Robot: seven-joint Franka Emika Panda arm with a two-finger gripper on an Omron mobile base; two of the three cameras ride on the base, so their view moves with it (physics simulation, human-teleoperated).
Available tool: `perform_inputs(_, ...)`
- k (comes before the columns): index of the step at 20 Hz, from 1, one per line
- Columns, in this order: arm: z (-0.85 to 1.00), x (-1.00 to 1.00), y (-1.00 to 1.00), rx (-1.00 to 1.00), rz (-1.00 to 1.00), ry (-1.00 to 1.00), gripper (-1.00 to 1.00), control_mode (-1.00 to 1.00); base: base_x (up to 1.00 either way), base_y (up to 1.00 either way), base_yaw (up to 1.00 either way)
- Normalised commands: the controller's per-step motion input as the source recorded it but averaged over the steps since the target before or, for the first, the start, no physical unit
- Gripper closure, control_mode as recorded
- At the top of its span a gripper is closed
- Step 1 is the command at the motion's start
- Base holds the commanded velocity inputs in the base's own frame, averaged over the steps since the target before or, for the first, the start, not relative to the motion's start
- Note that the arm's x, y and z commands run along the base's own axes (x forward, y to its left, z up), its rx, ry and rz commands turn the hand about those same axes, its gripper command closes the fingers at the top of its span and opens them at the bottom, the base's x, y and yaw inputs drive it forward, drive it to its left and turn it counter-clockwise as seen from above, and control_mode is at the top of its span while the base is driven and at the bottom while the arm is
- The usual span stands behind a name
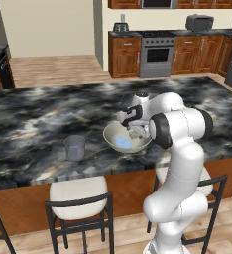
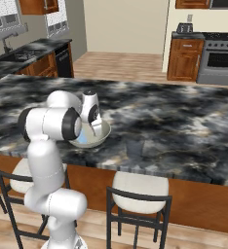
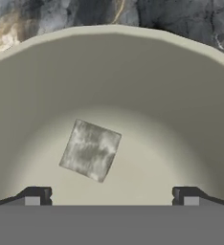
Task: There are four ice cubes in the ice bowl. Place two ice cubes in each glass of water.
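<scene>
Fingertips [image 3: 39,195] of the gripper [image 3: 111,197] stood wide apart inside the ice bowl [image 3: 133,62]; 1 ice cube [image 3: 90,150] lay just ahead, slightly left of centre, turned diagonally.

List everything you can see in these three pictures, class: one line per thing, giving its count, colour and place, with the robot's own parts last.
ice bowl: one, pale beige-grey, on the island counter beneath the gripper.
ice cube: one seen in the hand view, pale grey-white, on the bowl's floor.
glasses of water: two, grey translucent, on the counter, one on each side of the bowl.
counter: one, dark marbled, across the middle.
stools: three in the left base view, black frames with pale seats, in front of the counter.
stove: one, grey, at the back wall.
gripper: one, dark fingertips apart, lowered into the bowl.
</scene>
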Motion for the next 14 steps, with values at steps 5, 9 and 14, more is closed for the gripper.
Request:
perform_inputs(5, 0.0, 0.12, 0.0, 0.0, 0.0, 0.0, -1.0, -1.0, 0.0, 0.0, 0.0)
perform_inputs(9, -0.04, 0.05, 0.0, 0.0, 0.0, -0.02, -1.0, -1.0, 0.0, 0.0, 0.0)
perform_inputs(14, -0.08, 0.05, 0.0, 0.0, 0.0, -0.02, -1.0, -1.0, 0.0, 0.0, 0.0)
